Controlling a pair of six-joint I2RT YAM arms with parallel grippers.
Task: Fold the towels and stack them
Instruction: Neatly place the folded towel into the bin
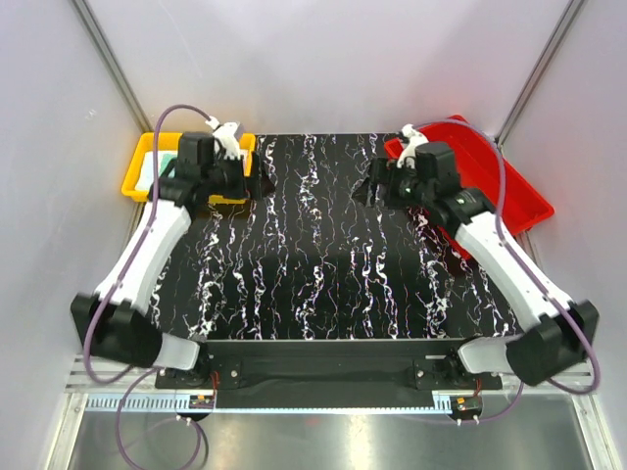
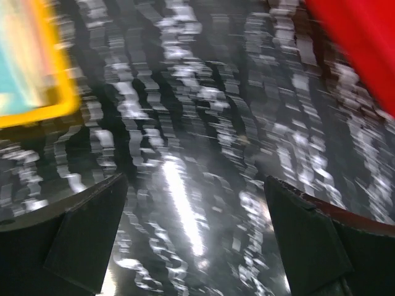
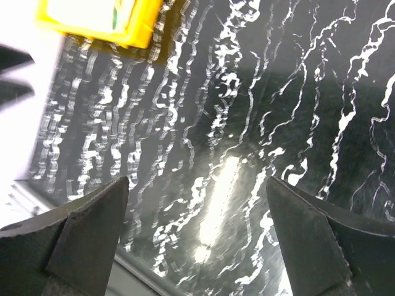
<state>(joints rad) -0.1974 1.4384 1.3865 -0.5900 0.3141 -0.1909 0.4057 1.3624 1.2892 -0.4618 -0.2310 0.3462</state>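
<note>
Black marble-patterned table top, veined in white, fills the middle of the overhead view and lies bare between the 2 arms. At its far left corner sits a yellow bin, and the towels lie inside it as a pale blue-white layer with a teal edge; the left arm covers part of them, so I cannot tell how many there are or how neatly they are folded. At the far right corner a red bin rests at an angle, partly off the table's edge; what it holds cannot be made out.

The left gripper hangs just beside the yellow bin's inner side, above the table, its 2 fingers spread wide with nothing between them but the shiny surface. Its wrist view is blurred, showing a yellow corner with teal cloth at upper left and red at upper right.

The right gripper hangs near the red bin's inner edge, also spread wide and holding nothing. Its wrist view looks across the table to the yellow bin, where pale cloth with a small green mark shows.
</note>
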